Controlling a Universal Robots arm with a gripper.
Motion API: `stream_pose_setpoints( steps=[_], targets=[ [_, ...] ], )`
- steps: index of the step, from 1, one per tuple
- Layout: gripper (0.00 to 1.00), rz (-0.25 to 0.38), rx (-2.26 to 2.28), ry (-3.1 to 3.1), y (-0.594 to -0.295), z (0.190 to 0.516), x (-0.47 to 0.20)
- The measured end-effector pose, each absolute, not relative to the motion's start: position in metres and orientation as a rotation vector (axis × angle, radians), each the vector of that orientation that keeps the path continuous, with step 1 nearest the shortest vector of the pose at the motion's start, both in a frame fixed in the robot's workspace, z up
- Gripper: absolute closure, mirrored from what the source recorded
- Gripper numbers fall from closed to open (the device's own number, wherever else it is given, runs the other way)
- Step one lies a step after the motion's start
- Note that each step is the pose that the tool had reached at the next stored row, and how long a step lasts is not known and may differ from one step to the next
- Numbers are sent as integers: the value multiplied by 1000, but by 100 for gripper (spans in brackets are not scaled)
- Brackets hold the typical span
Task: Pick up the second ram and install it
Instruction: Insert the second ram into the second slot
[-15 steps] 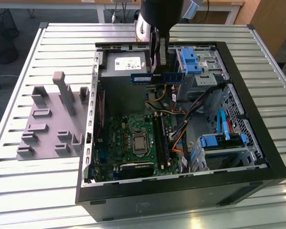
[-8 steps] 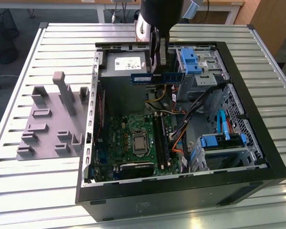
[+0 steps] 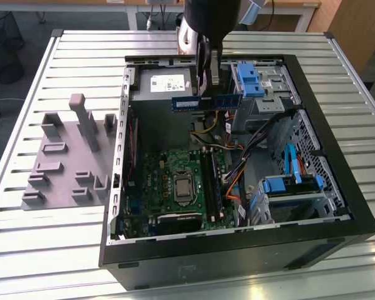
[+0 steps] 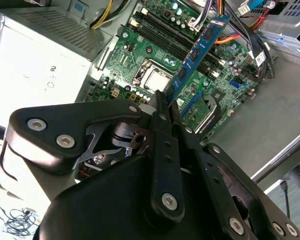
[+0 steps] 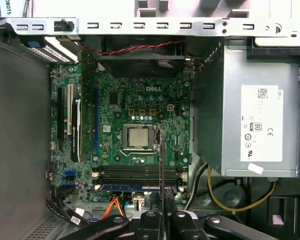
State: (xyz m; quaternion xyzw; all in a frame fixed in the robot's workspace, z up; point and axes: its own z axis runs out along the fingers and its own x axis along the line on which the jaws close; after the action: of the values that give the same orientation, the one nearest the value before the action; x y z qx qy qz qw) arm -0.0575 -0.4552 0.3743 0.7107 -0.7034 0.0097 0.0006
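— Blue-green and thin: is that the second ram point(image 3: 186, 103)?
— Yes. It is a narrow, flat circuit board, dark blue-green, with a row of small black chips point(image 4: 194, 52) along its face, plainest in the second wrist view point(image 4: 206, 39). It hangs in the air above the open black computer case point(image 3: 237, 253). It is over the end of the case nearest the far edge of the slatted metal table point(image 3: 81, 50), beside the grey metal power-supply box point(image 3: 159, 81). It is well clear of the green motherboard point(image 3: 162, 175) below.
— What is hard to make out?
— In the exterior view the black fingers point(image 3: 204, 69) cover the stick's middle, and the arm point(image 3: 209, 15) is cut off just above them. In the first wrist view the stick shows edge-on, as a thin dark line point(image 5: 161, 160) crossing the long black memory slots point(image 5: 135, 172). A blue strip point(image 5: 140, 188) lies along one slot, and I cannot tell whether it is another stick.
— And the arm's pose?
— It comes straight down over the case, with the black two-finger gripper point(image 3: 206, 94) pointing at the motherboard. The jaws are clenched on the stick at about mid-length, so both ends jut out to either side.
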Motion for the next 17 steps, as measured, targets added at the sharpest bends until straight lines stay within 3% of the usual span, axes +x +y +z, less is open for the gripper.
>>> stream_pose_setpoints(
  steps=[17],
  targets=[
    [86,30,2340,-2095,-455,374,-57]
  ],
)
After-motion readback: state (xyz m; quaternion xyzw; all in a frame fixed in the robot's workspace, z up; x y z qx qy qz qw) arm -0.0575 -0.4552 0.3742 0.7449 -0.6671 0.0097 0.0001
